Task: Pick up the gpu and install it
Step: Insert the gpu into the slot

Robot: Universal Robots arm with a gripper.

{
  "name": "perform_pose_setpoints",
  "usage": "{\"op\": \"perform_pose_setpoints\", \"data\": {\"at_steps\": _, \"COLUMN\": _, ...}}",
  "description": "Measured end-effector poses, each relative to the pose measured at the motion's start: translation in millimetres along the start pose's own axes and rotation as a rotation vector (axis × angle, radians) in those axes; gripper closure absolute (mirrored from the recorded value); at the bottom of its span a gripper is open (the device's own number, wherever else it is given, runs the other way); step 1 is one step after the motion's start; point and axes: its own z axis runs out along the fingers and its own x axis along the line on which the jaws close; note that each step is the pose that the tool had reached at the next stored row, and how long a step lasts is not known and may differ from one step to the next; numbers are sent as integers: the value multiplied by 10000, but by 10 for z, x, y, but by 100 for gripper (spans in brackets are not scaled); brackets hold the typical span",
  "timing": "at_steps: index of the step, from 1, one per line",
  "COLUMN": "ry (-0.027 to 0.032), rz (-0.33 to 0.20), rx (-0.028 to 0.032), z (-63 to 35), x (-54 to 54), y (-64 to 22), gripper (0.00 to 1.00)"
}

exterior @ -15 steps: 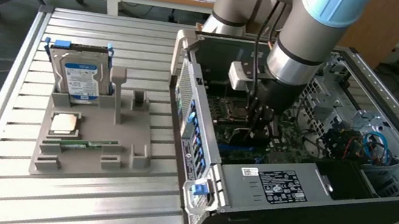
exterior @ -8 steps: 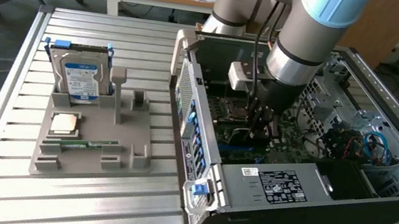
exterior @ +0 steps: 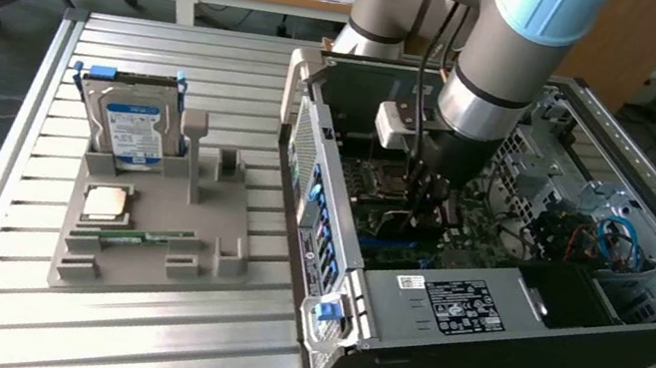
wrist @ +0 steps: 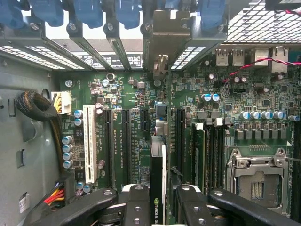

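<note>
My gripper (wrist: 157,200) holds the gpu (wrist: 158,179) edge-on between narrow jaws, low inside the open computer case (exterior: 442,305), its long axis running along the slots of the motherboard (wrist: 136,136) just beneath it.

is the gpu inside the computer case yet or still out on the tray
Inside the case. The gripper holds the gpu edge-on above the motherboard, bracket toward the rear slots. Whether it is seated in a slot, cannot tell.

1 gpu (wrist: 157,188), 1 HDD (exterior: 132,131) (maybe more)
</note>
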Motion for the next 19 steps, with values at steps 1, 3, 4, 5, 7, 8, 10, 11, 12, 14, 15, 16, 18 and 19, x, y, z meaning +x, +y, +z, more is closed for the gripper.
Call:
{"op": "perform_pose_setpoints", "data": {"at_steps": 1, "ry": -1, "rz": -3, "rx": 0, "z": 0, "x": 0, "y": 0, "gripper": 74}}
{"op": "perform_pose_setpoints", "data": {"at_steps": 3, "ry": 0, "rz": -19, "rx": 0, "z": 0, "x": 0, "y": 0, "gripper": 74}}
{"op": "perform_pose_setpoints", "data": {"at_steps": 4, "ry": -1, "rz": -29, "rx": -1, "z": 0, "x": 0, "y": 0, "gripper": 74}}
{"op": "perform_pose_setpoints", "data": {"at_steps": 5, "ry": -1, "rz": -37, "rx": -1, "z": 0, "x": 0, "y": 0, "gripper": 74}}
{"op": "perform_pose_setpoints", "data": {"at_steps": 7, "ry": -1, "rz": -59, "rx": -1, "z": 0, "x": 0, "y": 0, "gripper": 74}}
{"op": "perform_pose_setpoints", "data": {"at_steps": 8, "ry": -1, "rz": -75, "rx": -2, "z": 0, "x": 0, "y": 0, "gripper": 74}}
{"op": "perform_pose_setpoints", "data": {"at_steps": 10, "ry": -1, "rz": -115, "rx": -3, "z": 0, "x": 0, "y": 0, "gripper": 74}}
{"op": "perform_pose_setpoints", "data": {"at_steps": 11, "ry": -1, "rz": -137, "rx": -4, "z": 0, "x": 0, "y": 0, "gripper": 74}}
{"op": "perform_pose_setpoints", "data": {"at_steps": 12, "ry": -1, "rz": -156, "rx": -5, "z": 0, "x": 0, "y": 0, "gripper": 74}}
{"op": "perform_pose_setpoints", "data": {"at_steps": 14, "ry": -2, "rz": -193, "rx": -5, "z": 0, "x": 0, "y": 0, "gripper": 74}}
{"op": "perform_pose_setpoints", "data": {"at_steps": 15, "ry": -4, "rz": -211, "rx": -6, "z": 0, "x": 0, "y": 0, "gripper": 74}}
{"op": "perform_pose_setpoints", "data": {"at_steps": 16, "ry": -9, "rz": -231, "rx": -7, "z": 1, "x": 0, "y": 0, "gripper": 74}}
{"op": "perform_pose_setpoints", "data": {"at_steps": 18, "ry": -20, "rz": -280, "rx": -8, "z": 0, "x": 0, "y": 0, "gripper": 74}}
{"op": "perform_pose_setpoints", "data": {"at_steps": 19, "ry": -32, "rz": -306, "rx": -9, "z": 0, "x": 0, "y": 0, "gripper": 74}}
